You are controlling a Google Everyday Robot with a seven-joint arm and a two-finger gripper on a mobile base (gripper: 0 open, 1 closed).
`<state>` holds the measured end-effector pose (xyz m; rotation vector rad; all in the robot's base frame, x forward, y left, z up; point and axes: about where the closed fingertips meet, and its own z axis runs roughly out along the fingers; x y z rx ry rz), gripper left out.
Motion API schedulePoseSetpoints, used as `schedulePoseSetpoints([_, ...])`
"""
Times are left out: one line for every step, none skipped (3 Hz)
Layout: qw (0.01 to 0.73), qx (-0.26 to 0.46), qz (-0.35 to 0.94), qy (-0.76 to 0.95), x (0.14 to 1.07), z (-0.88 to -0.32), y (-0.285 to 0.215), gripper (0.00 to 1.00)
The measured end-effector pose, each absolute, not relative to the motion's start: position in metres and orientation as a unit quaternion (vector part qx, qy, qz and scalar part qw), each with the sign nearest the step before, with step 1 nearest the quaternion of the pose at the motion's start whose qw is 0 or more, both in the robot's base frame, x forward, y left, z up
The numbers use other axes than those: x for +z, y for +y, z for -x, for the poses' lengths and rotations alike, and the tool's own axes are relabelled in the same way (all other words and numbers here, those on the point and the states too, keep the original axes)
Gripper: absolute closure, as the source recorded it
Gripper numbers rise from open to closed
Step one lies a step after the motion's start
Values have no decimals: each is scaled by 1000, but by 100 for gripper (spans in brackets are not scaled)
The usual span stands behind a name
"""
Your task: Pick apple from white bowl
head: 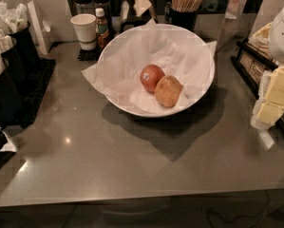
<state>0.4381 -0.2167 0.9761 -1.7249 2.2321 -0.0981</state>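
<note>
The white bowl (198,46) stands at the back middle of the grey counter and is lined with crumpled white paper. Two apples lie in it, touching. The paler golden-orange apple (168,91) lies at the front right. The redder apple (151,77) with a small sticker lies to its left. My gripper (272,101) shows as pale yellow blocks at the right edge of the view, under the arm's white shell (282,32). It is to the right of the bowl, clear of its rim, and holds nothing that I can see.
Behind the bowl stand a white paper cup (84,30), a small sauce bottle (101,28) and a black holder of wooden stir sticks (184,6). Black bins with white packets (8,56) line the left side. A dark rack (250,65) is at the right. The counter's front edge (132,198) is near.
</note>
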Motion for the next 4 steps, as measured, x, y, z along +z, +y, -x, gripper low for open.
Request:
schedulePoseSetpoints([159, -34, 603, 781, 976, -438, -217, 0])
schedulePoseSetpoints([179, -32, 604, 776, 980, -443, -211, 0])
schedulePoseSetpoints([244, -6, 589, 770, 997, -469, -194, 0])
schedulePoseSetpoints([294, 50, 568, 767, 1010, -508, -171, 0])
